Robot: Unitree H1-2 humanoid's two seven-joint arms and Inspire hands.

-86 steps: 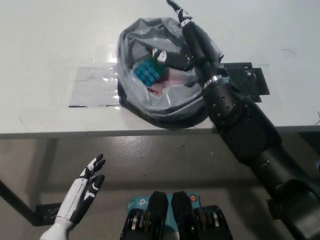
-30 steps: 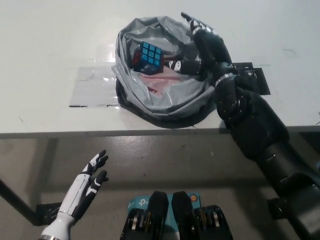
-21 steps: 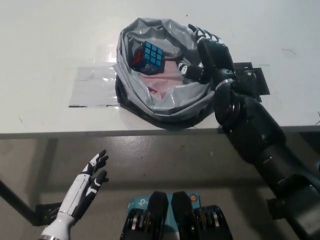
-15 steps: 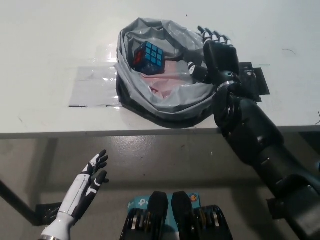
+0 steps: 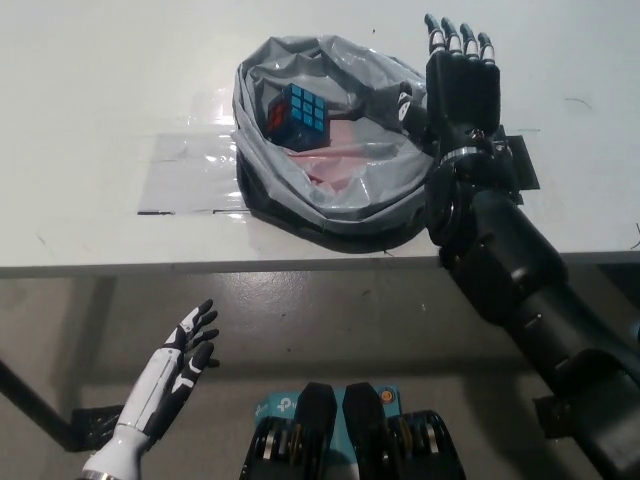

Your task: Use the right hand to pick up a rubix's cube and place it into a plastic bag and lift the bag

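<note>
A Rubik's cube [image 5: 295, 115] with blue and red faces lies inside the grey plastic bag [image 5: 325, 195], near its far left wall. The bag sits open-mouthed on the white table [image 5: 120, 90]. My black right hand [image 5: 458, 82] is raised just to the right of the bag, outside its rim, palm flat and fingers spread upward, holding nothing. My white left hand [image 5: 180, 362] rests low at the lower left, below the table edge, open.
A clear plastic sheet [image 5: 185, 170] is taped to the table left of the bag. Black tape [image 5: 505, 160] lies under my right wrist. The table's front edge [image 5: 200, 268] runs across the middle of the view.
My right hand has pulled out of the bag to the right of the rim, still open. The cube stays in the bag. The left hand is unmoved.
</note>
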